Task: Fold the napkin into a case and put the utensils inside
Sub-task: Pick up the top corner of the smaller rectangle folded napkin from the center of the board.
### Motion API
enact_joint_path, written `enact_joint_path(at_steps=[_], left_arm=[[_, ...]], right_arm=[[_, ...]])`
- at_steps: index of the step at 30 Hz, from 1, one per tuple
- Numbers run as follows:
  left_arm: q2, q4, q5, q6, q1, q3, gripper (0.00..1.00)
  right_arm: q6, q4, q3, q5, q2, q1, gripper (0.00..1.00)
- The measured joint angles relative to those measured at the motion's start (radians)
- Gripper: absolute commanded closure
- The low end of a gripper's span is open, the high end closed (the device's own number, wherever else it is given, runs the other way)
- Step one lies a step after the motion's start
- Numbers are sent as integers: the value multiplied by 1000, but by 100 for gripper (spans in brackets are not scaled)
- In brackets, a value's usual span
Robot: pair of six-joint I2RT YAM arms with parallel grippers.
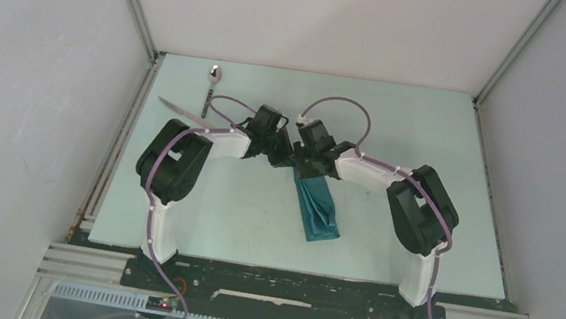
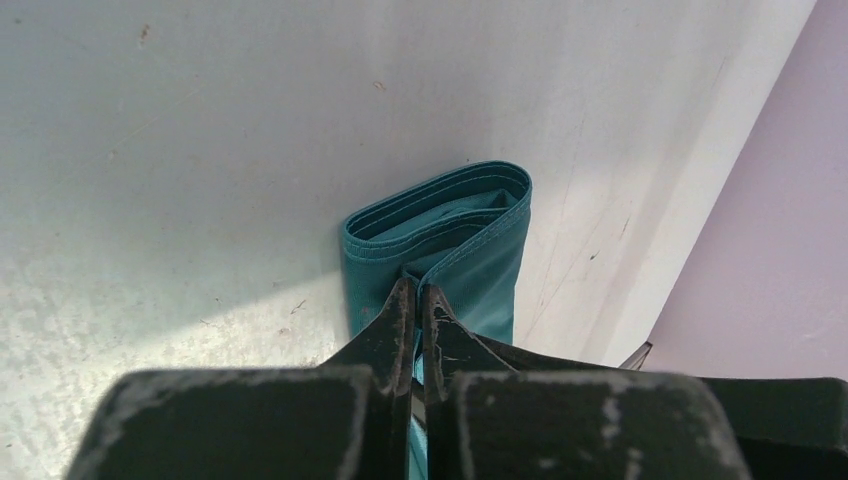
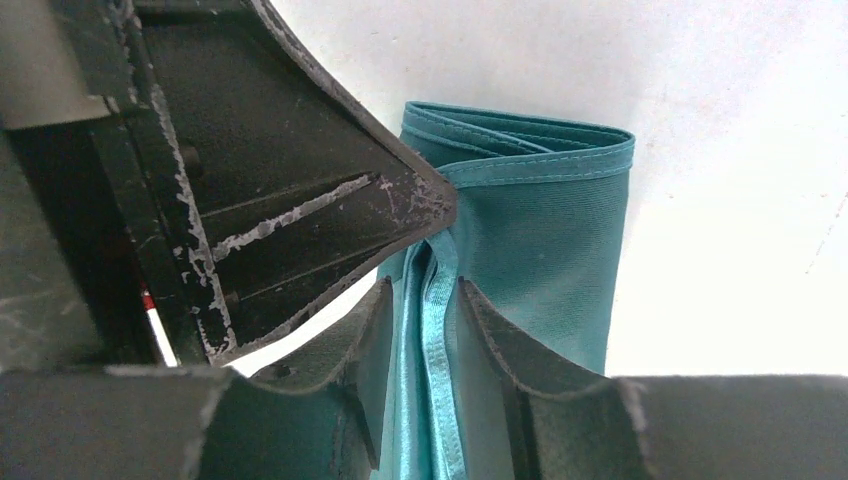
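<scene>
– Napkin [image 1: 321,212] first: where is it?
– Near the middle of the tabletop [image 1: 403,127], a little to the right. It is folded into a narrow teal strip running from near to far. The near end lies flat, and the far end rises to where the two tools meet.
– What is the left tool [image 2: 412,300] doing?
– It is clamped tight on the cloth. In its own wrist view the two fingertips meet with only a thin hem pinched between them. Beyond them the strip's folded end shows several stitched layers curving round.
– And the right tool [image 3: 425,320]?
– Its fingers stand partly apart, a narrow gap rather than a wide one. A raised pleat of the napkin with a shiny hem runs up between them. I cannot tell whether the pads press on it. The tip of the left tool's finger [image 3: 330,200] sits just above, touching the same edge of cloth.
– So both tools are at the far end of the strip?
– Yes, side by side, almost touching each other.
– Where are the utensils?
– Both are at the far left, well apart from the napkin. The spoon [image 1: 214,73] lies near the far edge, bowl away from the arms. The knife [image 1: 181,109] lies slantwise just nearer, with one end hidden under the left arm [image 1: 174,160].
</scene>
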Motion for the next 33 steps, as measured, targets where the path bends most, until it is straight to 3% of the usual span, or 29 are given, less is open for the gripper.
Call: enact_joint_path(at_steps=[5, 23, 28, 33], left_arm=[[0, 1, 1, -1, 1, -2, 100], [-13, 19, 9, -11, 10, -23, 100], [-14, 23, 11, -19, 10, -29, 100], [-20, 38, 12, -19, 11, -48, 100]], right_arm=[[-5, 2, 0, 59, 0, 14, 63], [17, 63, -48, 27, 0, 5, 69], [25, 77, -48, 16, 0, -3, 81], [29, 77, -48, 13, 0, -9, 100]])
